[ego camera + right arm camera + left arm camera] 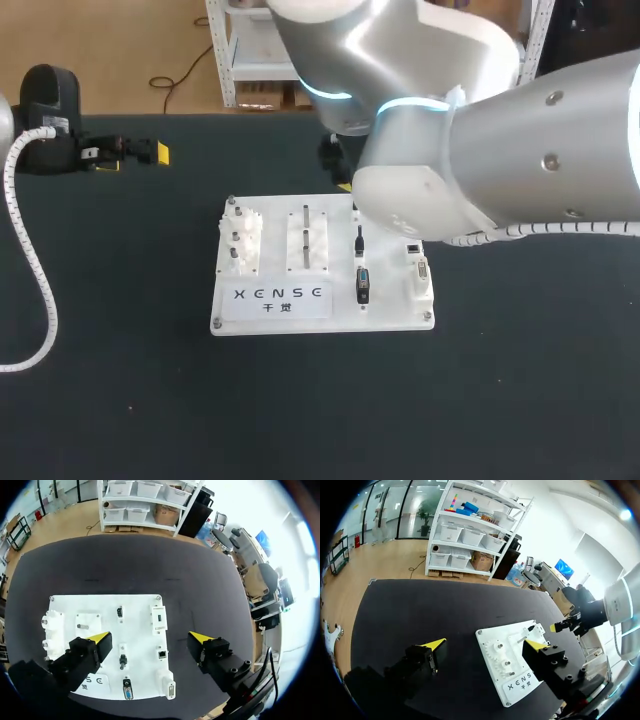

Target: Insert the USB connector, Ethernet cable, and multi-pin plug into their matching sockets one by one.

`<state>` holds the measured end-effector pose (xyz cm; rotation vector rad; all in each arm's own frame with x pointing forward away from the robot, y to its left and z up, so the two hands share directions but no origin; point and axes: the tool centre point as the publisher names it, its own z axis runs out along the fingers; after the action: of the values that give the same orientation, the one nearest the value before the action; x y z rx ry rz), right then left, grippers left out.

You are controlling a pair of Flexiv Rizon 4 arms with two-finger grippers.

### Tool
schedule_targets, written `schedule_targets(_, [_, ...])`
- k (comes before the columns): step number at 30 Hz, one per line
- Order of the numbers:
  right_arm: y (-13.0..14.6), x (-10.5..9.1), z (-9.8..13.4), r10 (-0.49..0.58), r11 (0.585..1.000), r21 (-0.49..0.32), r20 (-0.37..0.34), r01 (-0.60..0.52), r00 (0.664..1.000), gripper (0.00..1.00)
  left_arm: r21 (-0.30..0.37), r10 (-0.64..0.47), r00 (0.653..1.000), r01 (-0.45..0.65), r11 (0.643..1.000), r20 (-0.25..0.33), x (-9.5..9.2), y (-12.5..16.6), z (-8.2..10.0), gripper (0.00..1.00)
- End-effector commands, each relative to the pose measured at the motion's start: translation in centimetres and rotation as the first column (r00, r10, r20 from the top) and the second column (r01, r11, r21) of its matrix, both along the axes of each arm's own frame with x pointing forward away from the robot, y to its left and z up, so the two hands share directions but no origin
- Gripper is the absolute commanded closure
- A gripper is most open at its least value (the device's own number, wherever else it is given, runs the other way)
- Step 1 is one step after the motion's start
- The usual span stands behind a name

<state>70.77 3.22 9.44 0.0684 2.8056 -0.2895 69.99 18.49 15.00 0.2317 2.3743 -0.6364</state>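
**A:** What is seen nearest?

**B:** The right arm (520,140) is seen nearest. Its silver body enters from the right and covers the far right corner of the white board (320,318).

**A:** How is its gripper set?

**B:** The right gripper (150,638) is held above the board. Its jaws are spread wide, and nothing is gripped between them.

**A:** Where are the task's things found?

**B:** They are found on the board, right of its middle, in a line running from near to far. A black multi-pin plug (362,285) with a blue face is laid close to the near edge. A slim black connector (358,240) is placed just beyond it. A smaller black piece (354,212) is placed by the far edge. Which of these two is the USB part and which the Ethernet part cannot be told.

**A:** And the sockets?

**B:** White socket blocks (419,275) are fixed along the board's right edge, beside the plugs but apart from them.

**A:** What is mounted elsewhere on the board?

**B:** White geared pieces (240,240) are mounted at the left edge, and a white slotted holder (306,240) at the middle.

**A:** Where is the other gripper?

**B:** The left gripper (486,643) is found at the far left of the dark table (120,400), well apart from the board. Its jaws are also opened wide, and nothing is held.
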Motion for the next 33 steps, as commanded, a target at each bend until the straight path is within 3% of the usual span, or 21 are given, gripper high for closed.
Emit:
schedule_targets(1, [0.8,1.6,-0.8,-0.025,1.000,0.015,-0.039,0.026,0.999,0.00,0.000,0.000,1.000,0.000,1.000,0.000,0.0,0.0,0.0,0.00])
schedule_targets(8, [2.0,3.2,-2.0,-0.027,0.999,0.045,-0.087,0.031,0.996,0.00,0.000,0.000,1.000,0.000,1.000,0.000,0.0,0.0,0.0,0.00])
schedule_targets(14, [1.7,4.1,-3.7,-0.041,0.999,0.024,-0.137,0.045,0.990,0.00,0.000,0.000,1.000,0.000,1.000,0.000,0.0,0.0,0.0,0.00])
schedule_targets(20, [1.6,4.6,-5.2,-0.057,0.996,0.059,-0.201,0.071,0.978,0.00,0.000,0.000,1.000,0.000,1.000,0.000,0.0,0.0,0.0,0.00])
schedule_targets(27, [2.4,4.6,-6.0,-0.030,0.996,0.078,-0.217,0.048,0.976,0.00,0.000,0.000,1.000,0.000,1.000,0.000,0.0,0.0,0.0,0.00])
schedule_targets(33, [2.7,4.3,-5.6,0.009,0.992,0.125,-0.186,0.015,0.983,0.00,0.000,0.000,1.000,0.000,1.000,0.000,0.0,0.0,0.0,0.00])
